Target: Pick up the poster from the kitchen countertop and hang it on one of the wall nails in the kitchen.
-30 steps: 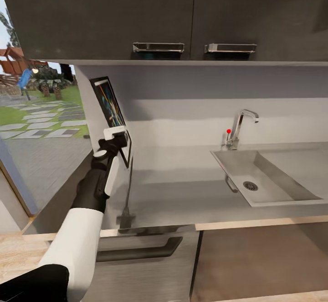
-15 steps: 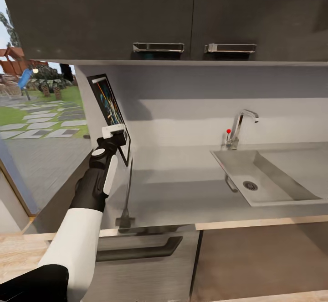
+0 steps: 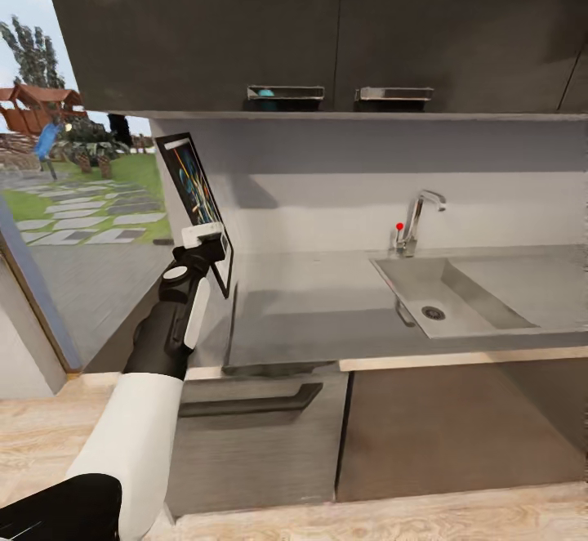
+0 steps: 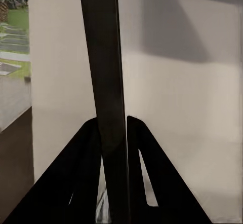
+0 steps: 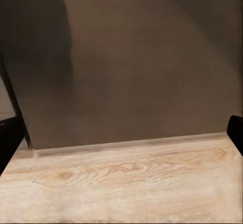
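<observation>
Above the left end of the smooth glossy grey tabletop with its moulded-in sink (image 3: pixel 327 320), the tall rectangular poster in a thin black frame, with white inner border and dark blue artwork (image 3: pixel 194 190), is held upright in the air, clear of the surface, close beside the pale end wall (image 3: pixel 167 198). The left gripper (image 3: pixel 206 237) has it by the lower part of the frame. In the left wrist view the dark frame edge (image 4: pixel 109 107) runs straight up between the two black fingers (image 4: pixel 81 173), which are closed tight against it on both sides, so the grip looks firm.

The pick-up appears done, and the step in hand is the carry toward a wall nail. No nail can be made out in these pictures, so the next move likely calls for finding one first, then raising the poster's top edge to it while keeping the frame upright and away from the dark grey upper cabinets (image 3: pixel 245 26) and the end wall.

The right gripper's dark fingers (image 5: pixel 10 138) show at both side edges of its wrist view, spread wide apart, holding nothing, pointing at the light wooden floor (image 5: pixel 121 183).
</observation>
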Available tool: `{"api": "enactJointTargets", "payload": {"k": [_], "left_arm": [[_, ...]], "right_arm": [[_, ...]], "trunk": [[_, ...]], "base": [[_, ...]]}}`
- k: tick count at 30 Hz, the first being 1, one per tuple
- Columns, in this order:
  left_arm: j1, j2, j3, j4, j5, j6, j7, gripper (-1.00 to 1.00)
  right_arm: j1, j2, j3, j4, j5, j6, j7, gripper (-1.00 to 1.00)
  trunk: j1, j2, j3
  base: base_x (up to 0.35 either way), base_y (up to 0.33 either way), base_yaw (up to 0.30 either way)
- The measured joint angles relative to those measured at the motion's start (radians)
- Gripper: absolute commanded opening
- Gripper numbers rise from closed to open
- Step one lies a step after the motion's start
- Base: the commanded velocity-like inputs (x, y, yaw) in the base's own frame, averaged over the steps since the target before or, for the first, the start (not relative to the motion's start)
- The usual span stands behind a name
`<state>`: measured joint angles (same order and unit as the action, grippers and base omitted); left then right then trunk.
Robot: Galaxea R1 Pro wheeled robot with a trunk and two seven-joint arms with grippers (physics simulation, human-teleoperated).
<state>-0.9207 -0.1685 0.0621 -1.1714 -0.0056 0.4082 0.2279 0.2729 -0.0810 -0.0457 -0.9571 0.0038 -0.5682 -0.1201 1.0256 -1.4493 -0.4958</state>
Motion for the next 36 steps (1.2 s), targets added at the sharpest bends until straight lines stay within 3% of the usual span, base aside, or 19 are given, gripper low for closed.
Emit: {"api": "enactJointTargets", "payload": {"k": [36], "left_arm": [[0.001, -0.001, -0.001, 0.011, 0.001, 0.0, -0.002, -1.0]], "right_arm": [[0.0, 0.0, 0.0, 0.001, 0.0, 0.0, 0.0, 1.0]], "trunk": [[0.0, 0.0, 0.0]], "base": [[-0.339, 0.0, 0.0]]}}
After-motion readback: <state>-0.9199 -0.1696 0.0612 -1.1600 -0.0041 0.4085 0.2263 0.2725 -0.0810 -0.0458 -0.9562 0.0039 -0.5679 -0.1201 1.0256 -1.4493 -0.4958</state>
